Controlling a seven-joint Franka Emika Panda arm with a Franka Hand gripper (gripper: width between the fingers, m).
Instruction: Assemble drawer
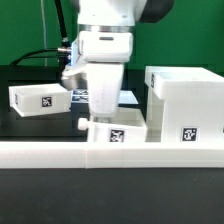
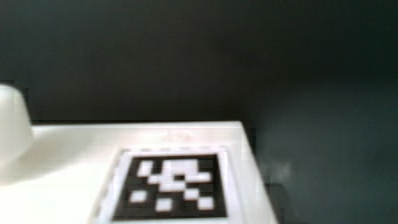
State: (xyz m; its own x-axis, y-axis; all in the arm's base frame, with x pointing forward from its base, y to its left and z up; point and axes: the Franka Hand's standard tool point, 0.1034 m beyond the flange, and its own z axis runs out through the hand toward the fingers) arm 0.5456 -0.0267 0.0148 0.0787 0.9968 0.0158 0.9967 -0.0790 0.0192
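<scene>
Nearest runs the long white rail (image 1: 40,165), and just behind it lies the near tray (image 1: 125,130), its knob (image 1: 80,124) pointing to the exterior view's left. The gripper (image 1: 100,116) hangs low over this tray's knob end. The wrist view shows only the tray's top and tag (image 2: 175,185) close below, with no fingers in sight, so I cannot tell whether the claw is released or clenched.

Further back on the exterior view's right stands the housing (image 1: 185,95), apart from both trays. The far tray (image 1: 40,98) sits on the exterior view's left, near the marker board (image 1: 80,97).

The step in hand appears to be moving the near tray, whether or not it is already gripped. Next it needs a lift, then alignment with the housing's opening.
</scene>
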